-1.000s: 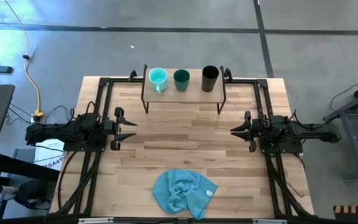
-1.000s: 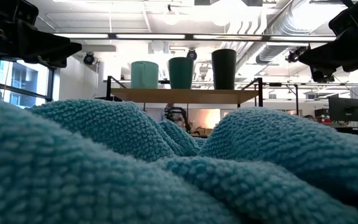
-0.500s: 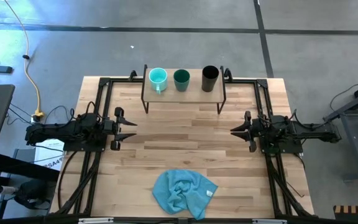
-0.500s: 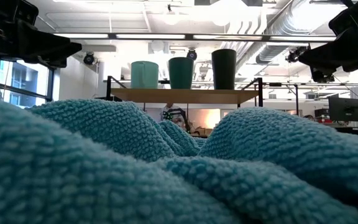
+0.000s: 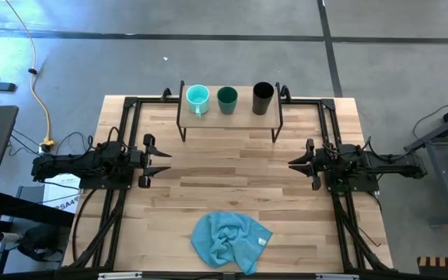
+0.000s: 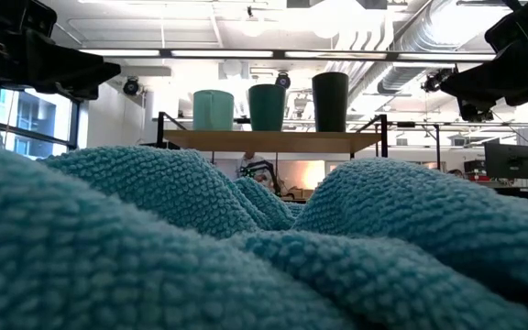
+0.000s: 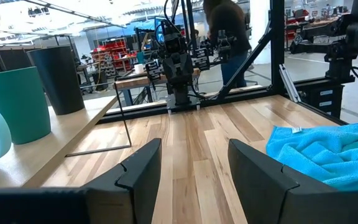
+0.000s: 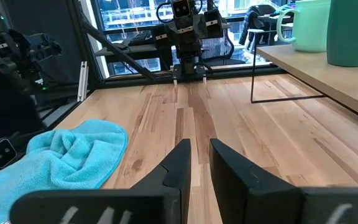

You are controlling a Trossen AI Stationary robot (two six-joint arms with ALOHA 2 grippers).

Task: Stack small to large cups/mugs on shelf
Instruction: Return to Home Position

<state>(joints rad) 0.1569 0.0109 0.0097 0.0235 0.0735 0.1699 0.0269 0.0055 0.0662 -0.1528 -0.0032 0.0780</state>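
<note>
Blue terry cloth [image 5: 230, 241] lies crumpled at the near edge of the wooden surface [image 5: 232, 190], and you will find it filling the foreground of the low view. It touches neither arm.

Farther in, the two arms lie low along the sides of the surface and face each other across bare boards. Your left gripper [image 5: 166, 162] sits at the left side with its jaws released, a wide gap between them and nothing held. Your right gripper [image 5: 292, 163] sits at the right side with its jaws drawn almost together, only a narrow slit between them, and they grasp nothing. Both grippers are well apart from the shelf.

The shelf [image 5: 243, 110] stands on thin black legs at the far edge of the surface, between the two arms. On its board you see three vessels upright in a row. From left to right in the high view they are the light turquoise mug [image 5: 197, 96], the dark teal cup [image 5: 227, 99] just beside it, and the black cup [image 5: 263, 98], which stands a little farther off. None touches another.

Beyond the surface, the left wrist view shows a person in a dark top [image 7: 227, 31].
</note>
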